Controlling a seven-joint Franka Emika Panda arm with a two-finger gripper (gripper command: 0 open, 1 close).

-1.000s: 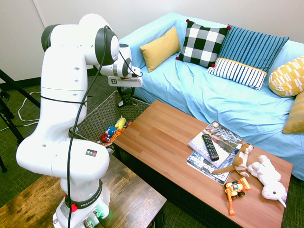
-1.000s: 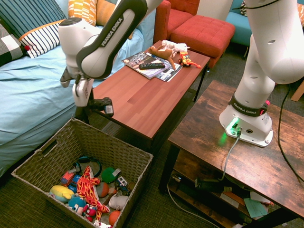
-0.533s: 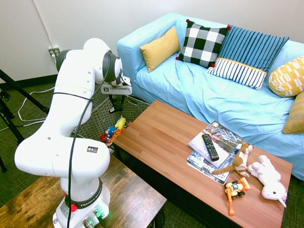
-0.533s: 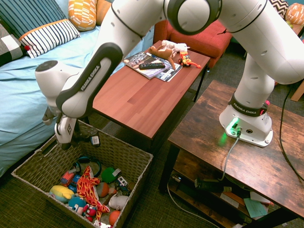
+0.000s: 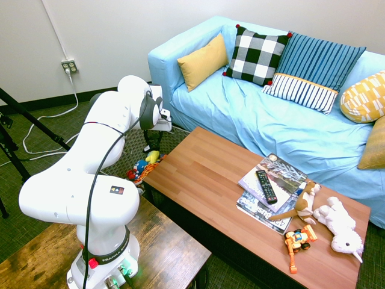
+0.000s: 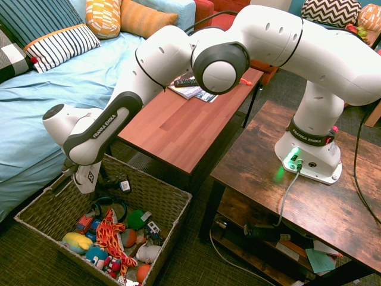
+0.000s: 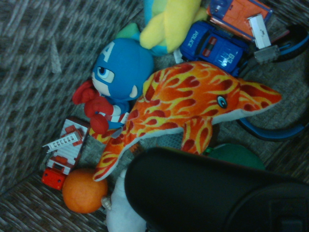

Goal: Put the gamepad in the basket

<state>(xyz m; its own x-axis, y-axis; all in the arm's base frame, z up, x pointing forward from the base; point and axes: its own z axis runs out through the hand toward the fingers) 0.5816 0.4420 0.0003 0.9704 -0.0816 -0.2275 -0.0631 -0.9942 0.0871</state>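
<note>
My gripper is shut on the small black gamepad and hangs near rim height at the far end of the big woven basket, well above the toys. In the wrist view the gamepad fills the lower part as a dark rounded shape over the basket's floor. The first exterior view shows only a strip of the basket, because the arm covers most of it; the gamepad shows as a dark shape below the hand.
The basket holds several toys: an orange flame-patterned dolphin, a blue-headed plush figure, a police car, a fire truck, an orange ball. The wooden coffee table stands right beside it, with a slim remote on magazines. The blue sofa is behind.
The arm has swung away from the coffee table's end and come down, carrying the gamepad from above the basket's rim to about the height of the rim.
</note>
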